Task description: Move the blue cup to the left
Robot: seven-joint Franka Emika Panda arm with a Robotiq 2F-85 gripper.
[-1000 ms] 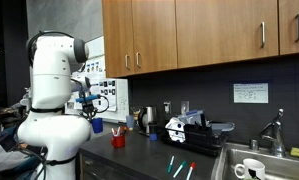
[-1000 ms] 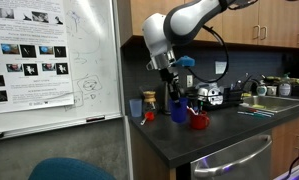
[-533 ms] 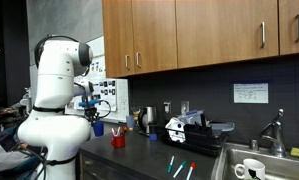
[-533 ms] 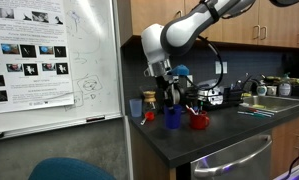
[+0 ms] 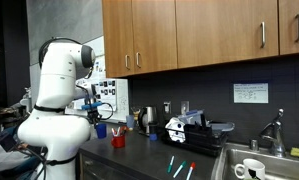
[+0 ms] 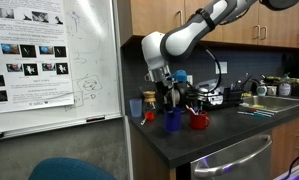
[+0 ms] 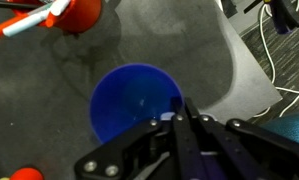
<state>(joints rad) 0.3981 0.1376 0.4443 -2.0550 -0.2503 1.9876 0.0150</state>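
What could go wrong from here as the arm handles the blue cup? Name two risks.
1. The hand pinches the blue cup by one side of its rim only, so it might tilt or slip.
2. The red cup stands close beside it; a swing could knock it.

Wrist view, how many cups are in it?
2. The blue cup is in the middle; the red cup with pens is at the top edge. A cropped red thing bottom left might be another.
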